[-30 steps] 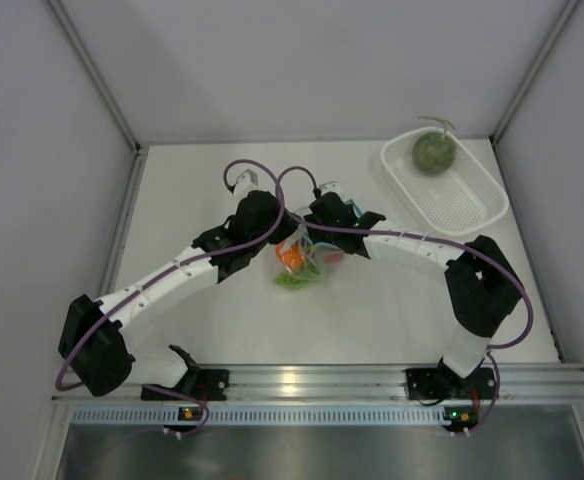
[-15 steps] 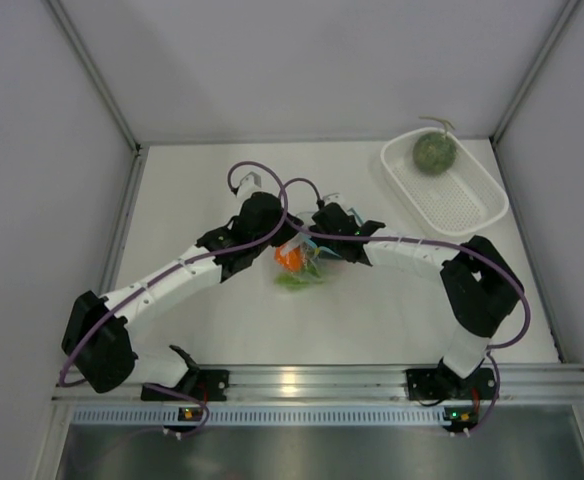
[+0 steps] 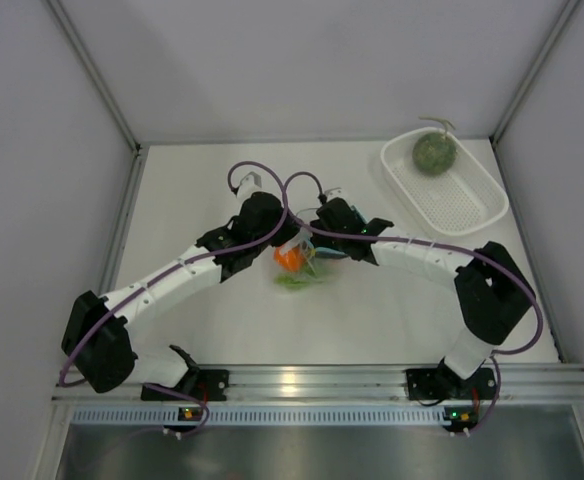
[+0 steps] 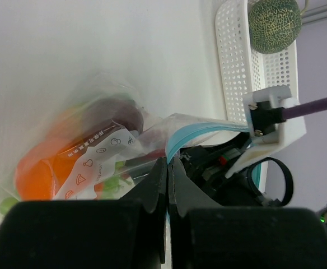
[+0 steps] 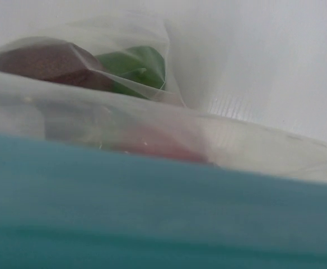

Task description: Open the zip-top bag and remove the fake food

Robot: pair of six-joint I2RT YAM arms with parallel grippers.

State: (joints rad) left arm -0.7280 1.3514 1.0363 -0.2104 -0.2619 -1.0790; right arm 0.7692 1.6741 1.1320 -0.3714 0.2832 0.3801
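The zip-top bag (image 3: 304, 270) is seen in the middle of the table (image 3: 202, 180), between the two arms. The arms are bent in toward it from both sides.

The left gripper (image 4: 168, 162) is squeezed shut on the top edge of the bag, right by the blue zip strip (image 4: 200, 130). The thin plastic is pinched between its two black fingers (image 4: 152, 185), and no gap is seen between them.

The right gripper (image 3: 322, 243) is found at the other side of the bag's top, very close to the left one. Whether it is holding the bag or is loose cannot be told. In its own camera a blurry blue band and crinkly plastic are seen, very near.

The fake food (image 3: 292, 258) is inside the bag. An orange piece (image 4: 40, 168) and a dark red piece (image 4: 116, 112) are seen through the plastic. A green piece (image 5: 135, 64) is seen beside the dark red one, and something red (image 5: 152, 143) is seen lower down, but it is blurred. Whether the zip is open cannot be told.

A white basket (image 3: 472, 205) full of little holes is set at the far right of the table, well apart from the bag. A grey-green melon (image 3: 434, 152) with a stem is lying at the basket's far end.
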